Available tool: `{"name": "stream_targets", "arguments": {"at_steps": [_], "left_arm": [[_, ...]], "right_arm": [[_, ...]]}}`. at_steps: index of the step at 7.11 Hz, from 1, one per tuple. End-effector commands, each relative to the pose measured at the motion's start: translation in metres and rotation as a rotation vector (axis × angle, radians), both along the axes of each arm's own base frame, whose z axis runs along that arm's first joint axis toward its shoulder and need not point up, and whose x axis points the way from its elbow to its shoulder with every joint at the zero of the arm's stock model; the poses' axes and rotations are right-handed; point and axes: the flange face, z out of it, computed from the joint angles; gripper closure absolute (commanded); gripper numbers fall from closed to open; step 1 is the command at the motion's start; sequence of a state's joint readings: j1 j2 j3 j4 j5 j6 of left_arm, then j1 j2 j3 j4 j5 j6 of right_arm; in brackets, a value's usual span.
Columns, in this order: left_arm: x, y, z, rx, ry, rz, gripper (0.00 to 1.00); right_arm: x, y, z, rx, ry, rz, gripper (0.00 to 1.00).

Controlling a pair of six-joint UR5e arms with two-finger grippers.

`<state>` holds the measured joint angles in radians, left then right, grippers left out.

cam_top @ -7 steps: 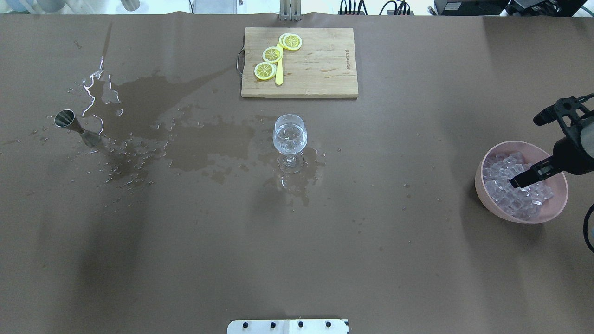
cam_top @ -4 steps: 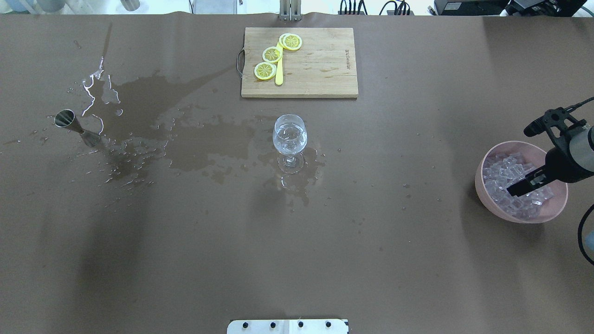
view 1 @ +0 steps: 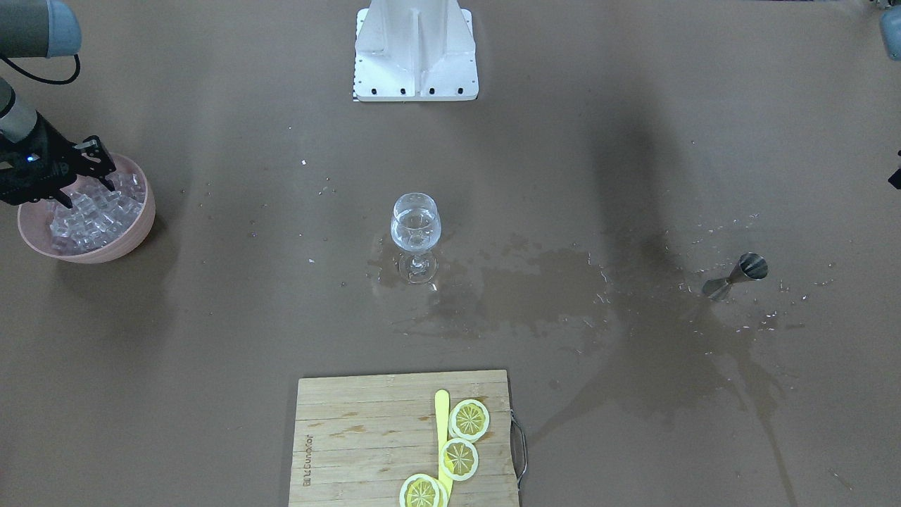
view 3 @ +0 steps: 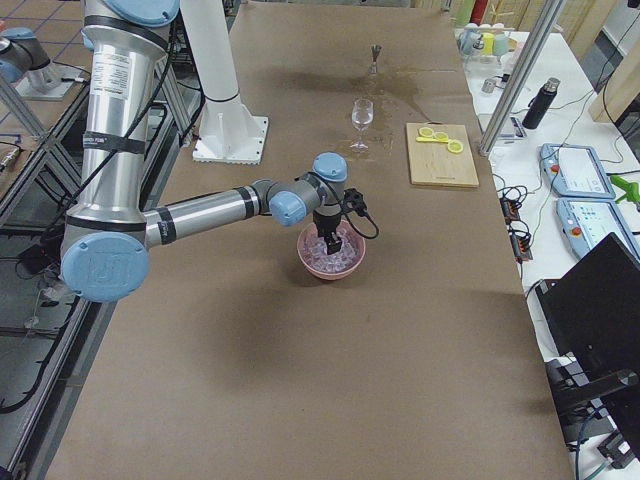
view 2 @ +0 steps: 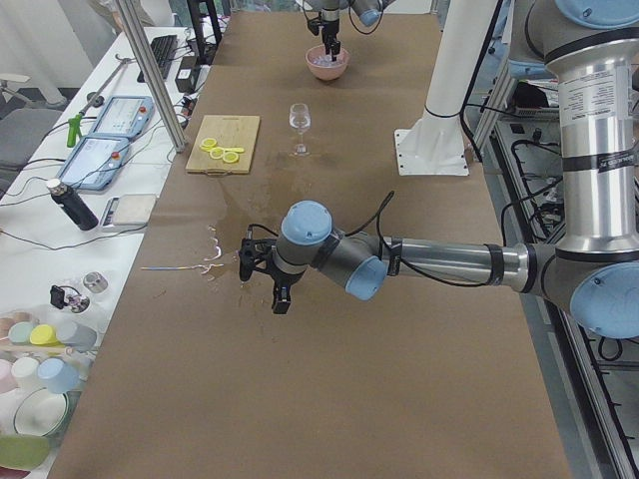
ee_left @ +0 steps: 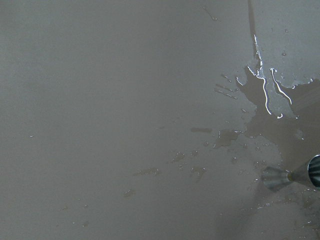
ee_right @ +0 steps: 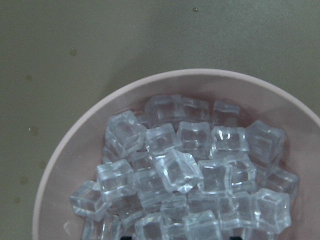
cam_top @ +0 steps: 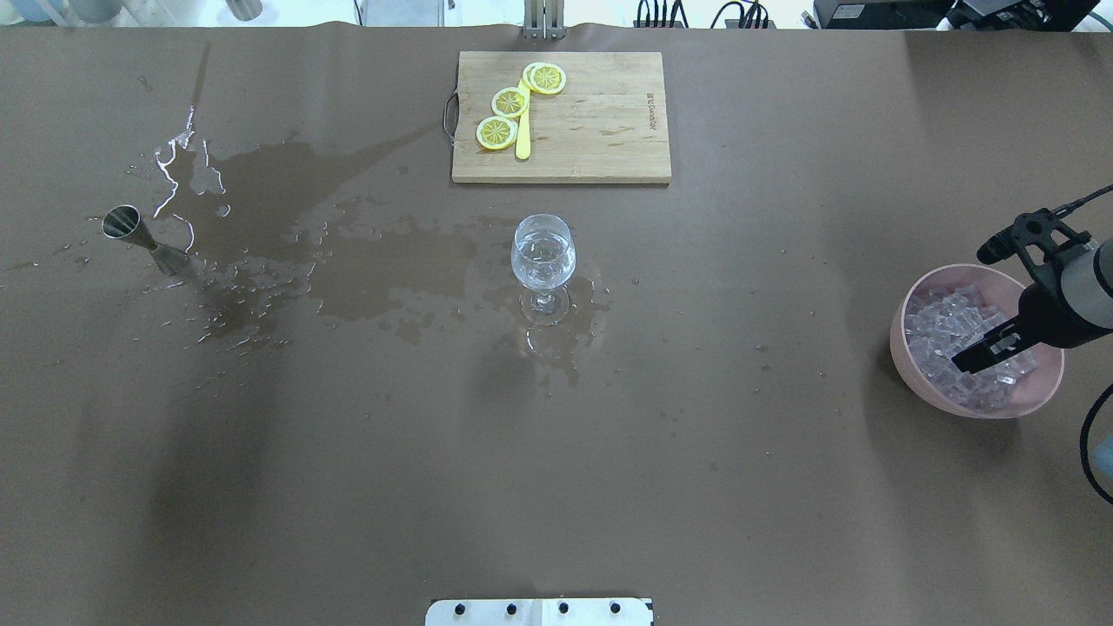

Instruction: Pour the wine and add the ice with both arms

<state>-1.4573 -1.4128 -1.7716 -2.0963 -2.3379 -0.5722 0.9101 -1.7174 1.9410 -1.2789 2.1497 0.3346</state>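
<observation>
The wine glass (cam_top: 543,256) stands mid-table with a little clear wine in its bowl; it also shows in the front view (view 1: 415,225). A pink bowl (cam_top: 904,300) at the right holds the heap of ice (cam_top: 943,326), seen close in the right wrist view (ee_right: 175,170). My right gripper (cam_top: 961,363) hangs over the ice inside the bowl, and in the front view its fingers (view 1: 105,177) look spread and empty. My left gripper (view 2: 262,284) shows only in the exterior left view, well above the table near a steel jigger (cam_top: 143,239) that lies on its side. Its fingers are open.
A wooden cutting board (cam_top: 600,122) with lemon slices (cam_top: 509,102) and a yellow knife lies at the far middle. A wide wet spill (cam_top: 383,269) spreads from the jigger to the glass foot. The white base block (view 1: 415,49) is at the robot's edge.
My right gripper has shifted slightly over the ice bowl, its tip moving toward the near side and its wrist swinging left. The glass, jigger and board have not moved.
</observation>
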Motion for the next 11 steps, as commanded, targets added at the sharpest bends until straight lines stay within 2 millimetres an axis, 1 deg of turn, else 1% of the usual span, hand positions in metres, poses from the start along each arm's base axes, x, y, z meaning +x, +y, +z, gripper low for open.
{"name": "stream_targets", "arguments": {"at_steps": [1, 4, 6, 7, 8, 9, 10, 11], "left_arm": [[-0.003, -0.001, -0.001, 0.005, -0.011, -0.012, 0.02], [-0.005, -0.002, -0.001, 0.013, -0.025, -0.018, 0.02], [-0.006, -0.004, -0.001, 0.02, -0.04, -0.025, 0.02], [-0.006, -0.005, -0.001, 0.021, -0.04, -0.024, 0.02], [-0.006, -0.005, 0.001, 0.017, -0.041, -0.024, 0.02], [-0.006, -0.006, 0.001, 0.018, -0.042, -0.025, 0.02], [-0.006, -0.006, 0.001, 0.018, -0.041, -0.024, 0.02], [-0.006, -0.007, 0.0, 0.02, -0.042, -0.025, 0.02]], "right_arm": [[-0.001, 0.0, 0.003, 0.0, 0.006, -0.005, 0.3], [0.0, -0.001, 0.007, 0.016, 0.02, -0.013, 0.32], [-0.001, -0.001, 0.01, 0.015, 0.024, -0.016, 0.45], [0.0, -0.002, 0.01, 0.014, 0.025, -0.014, 0.59], [0.0, -0.002, 0.01, 0.023, 0.025, -0.024, 0.84], [0.007, -0.006, 0.01, 0.048, 0.024, -0.038, 1.0], [0.013, -0.009, 0.012, 0.045, 0.033, -0.036, 1.0], [0.026, -0.017, 0.002, 0.044, 0.031, -0.02, 1.0]]}}
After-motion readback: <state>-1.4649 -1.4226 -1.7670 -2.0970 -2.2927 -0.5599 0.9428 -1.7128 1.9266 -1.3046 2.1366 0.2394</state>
